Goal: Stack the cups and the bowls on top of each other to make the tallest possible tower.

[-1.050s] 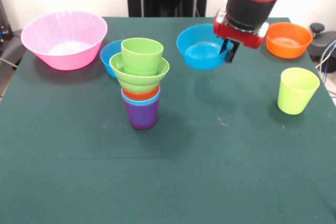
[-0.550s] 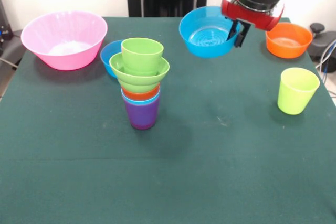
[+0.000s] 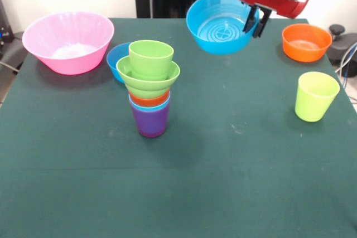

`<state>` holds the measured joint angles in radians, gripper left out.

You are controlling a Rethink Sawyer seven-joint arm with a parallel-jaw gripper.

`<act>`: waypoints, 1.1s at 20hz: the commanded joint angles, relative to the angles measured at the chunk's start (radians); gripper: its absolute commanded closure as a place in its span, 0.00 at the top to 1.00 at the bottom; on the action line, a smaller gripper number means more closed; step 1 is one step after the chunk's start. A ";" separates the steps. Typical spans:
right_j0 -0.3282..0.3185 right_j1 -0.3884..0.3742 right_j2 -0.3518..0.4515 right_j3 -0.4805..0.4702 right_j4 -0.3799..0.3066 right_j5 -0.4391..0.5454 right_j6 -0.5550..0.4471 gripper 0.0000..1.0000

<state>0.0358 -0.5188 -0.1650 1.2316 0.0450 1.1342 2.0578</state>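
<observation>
My gripper (image 3: pixel 255 23) is shut on the right rim of a blue bowl (image 3: pixel 218 26) and holds it tilted, high above the table at the back. The tower (image 3: pixel 149 86) stands left of centre: a purple cup (image 3: pixel 150 122) at the base, then light blue and orange cups, a green ridged bowl (image 3: pixel 146 79) and a green cup (image 3: pixel 150 57) on top. A second blue bowl (image 3: pixel 116 57) sits behind the tower, partly hidden. An orange bowl (image 3: pixel 305 42) and a yellow-green cup (image 3: pixel 316 96) stand at the right.
A large pink bowl (image 3: pixel 68 41) sits at the back left. The green table (image 3: pixel 184 182) stretches bare in front of the tower. Cables and a dark object lie beyond the right edge.
The gripper has risen with the blue bowl, lifting it off the table and tilting its opening toward the camera. Everything else stays put.
</observation>
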 commanded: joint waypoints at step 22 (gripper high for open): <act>-0.083 -0.003 0.090 -0.177 -0.102 0.286 -0.179 0.00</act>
<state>-0.0313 -0.5197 -0.1632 0.9844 0.0299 1.4001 2.0578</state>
